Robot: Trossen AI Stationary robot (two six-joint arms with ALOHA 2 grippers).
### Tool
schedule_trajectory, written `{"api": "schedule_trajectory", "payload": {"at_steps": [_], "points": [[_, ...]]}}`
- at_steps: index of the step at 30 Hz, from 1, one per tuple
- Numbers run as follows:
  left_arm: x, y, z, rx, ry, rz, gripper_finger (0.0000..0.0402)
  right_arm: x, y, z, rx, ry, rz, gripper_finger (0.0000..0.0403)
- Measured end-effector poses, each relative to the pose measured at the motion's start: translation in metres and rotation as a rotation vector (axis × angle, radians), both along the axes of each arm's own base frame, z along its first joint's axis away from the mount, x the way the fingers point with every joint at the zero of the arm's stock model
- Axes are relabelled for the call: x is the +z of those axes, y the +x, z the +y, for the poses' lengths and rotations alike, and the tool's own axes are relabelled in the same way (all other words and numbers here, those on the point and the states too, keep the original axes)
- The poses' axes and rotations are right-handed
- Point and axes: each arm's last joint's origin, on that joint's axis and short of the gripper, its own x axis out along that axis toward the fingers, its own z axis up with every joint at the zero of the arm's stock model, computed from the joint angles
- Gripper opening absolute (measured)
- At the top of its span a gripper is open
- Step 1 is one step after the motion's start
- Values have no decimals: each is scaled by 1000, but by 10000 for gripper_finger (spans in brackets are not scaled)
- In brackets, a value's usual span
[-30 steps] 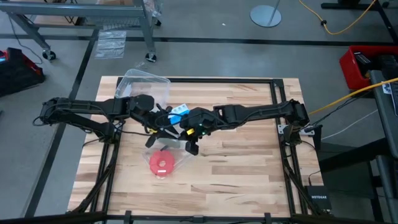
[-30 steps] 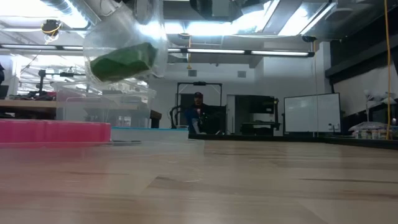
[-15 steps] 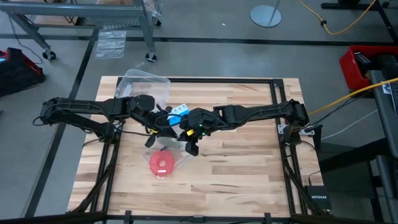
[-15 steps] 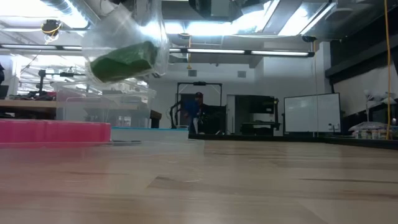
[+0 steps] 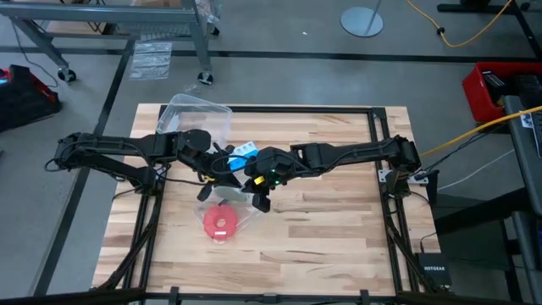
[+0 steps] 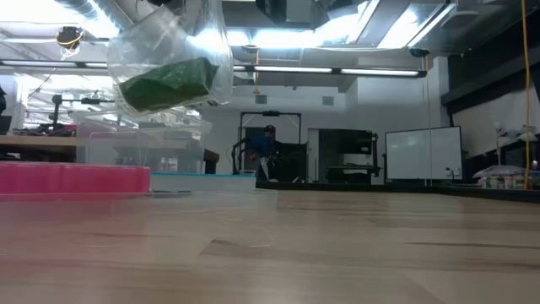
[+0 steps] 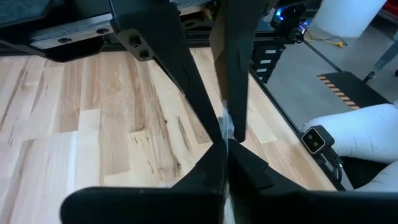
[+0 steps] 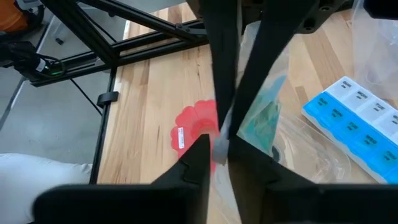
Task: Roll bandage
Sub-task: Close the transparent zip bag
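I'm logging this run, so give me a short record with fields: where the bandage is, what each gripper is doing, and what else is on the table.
bandage: green bundle inside a clear plastic bag, lifted off the table
left gripper: shut on the bag's thin plastic, near table middle
right gripper: pinching the same bag
red disc: flat on the table, below the grippers
pill box: blue and white, on the table
clear tub: at the far left corner
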Motion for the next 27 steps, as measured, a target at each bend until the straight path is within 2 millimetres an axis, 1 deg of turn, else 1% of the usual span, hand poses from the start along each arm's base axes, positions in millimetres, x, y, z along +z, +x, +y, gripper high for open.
{"api": "schedule_trajectory", "payload": {"at_steps": [8, 10, 13, 18, 27], "points": [[0, 0, 0, 2, -4, 3, 0, 1, 1, 0, 5, 6, -15, 130], [0, 0, 0, 2, -4, 5, 0, 1, 1, 0, 5, 6, -18, 141], [-1, -1, 0, 3, -4, 13, 0, 2, 2, 0, -7, -1, -25, 144], [-1, -1, 0, 8, -7, 24, 0, 1, 2, -1, -38, -25, -27, 119], [-2, -1, 0, 7, -19, 30, 0, 2, 2, -2, -53, -42, -32, 43]]}}
